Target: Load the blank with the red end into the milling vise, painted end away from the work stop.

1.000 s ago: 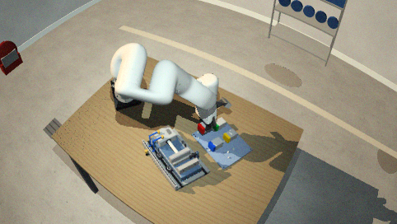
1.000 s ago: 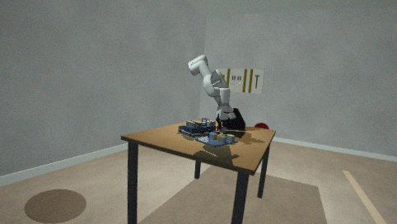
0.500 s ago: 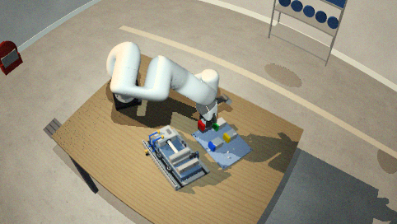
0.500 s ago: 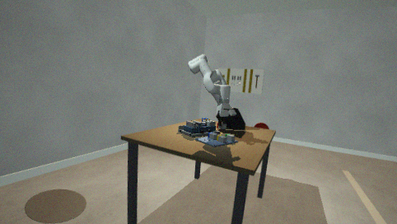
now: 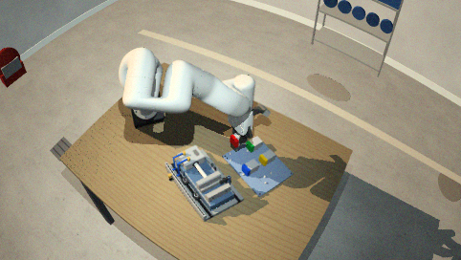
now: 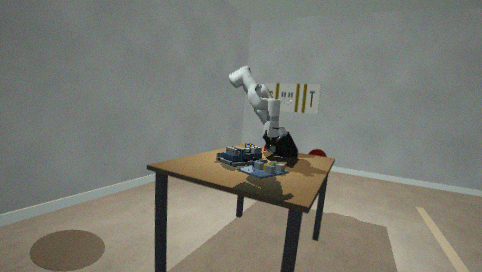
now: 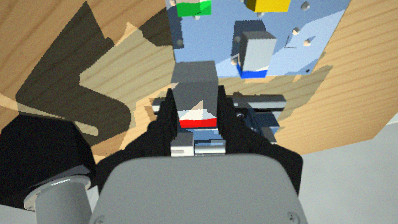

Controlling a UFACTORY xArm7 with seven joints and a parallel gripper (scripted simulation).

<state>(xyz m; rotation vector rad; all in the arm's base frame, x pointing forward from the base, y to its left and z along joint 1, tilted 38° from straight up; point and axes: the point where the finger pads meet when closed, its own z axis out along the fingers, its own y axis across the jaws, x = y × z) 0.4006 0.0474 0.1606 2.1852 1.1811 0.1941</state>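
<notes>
My gripper (image 5: 236,137) (image 7: 196,97) is shut on the blank with the red end (image 5: 234,140) (image 7: 194,77). It holds the blank in the air over the wooden table, just off the far left corner of the blue infeed plate (image 5: 274,180) (image 7: 212,45). In the wrist view the red end (image 7: 197,121) faces the palm. The green-ended blank (image 5: 250,146) (image 7: 194,8), the yellow-ended blank (image 5: 263,159) (image 7: 272,5) and the blue-ended blank (image 5: 247,168) (image 7: 256,50) lie on the plate. The milling vise (image 5: 206,179) (image 6: 239,154) stands left of the plate, its slot between the jaws empty.
The vise's hoses (image 5: 179,162) are at its far end, toward the arm base (image 5: 145,117). The table (image 5: 120,191) (image 6: 210,170) ends close beyond the plate's right side. A rack (image 5: 359,16) and a red box (image 5: 10,67) stand on the floor, far off.
</notes>
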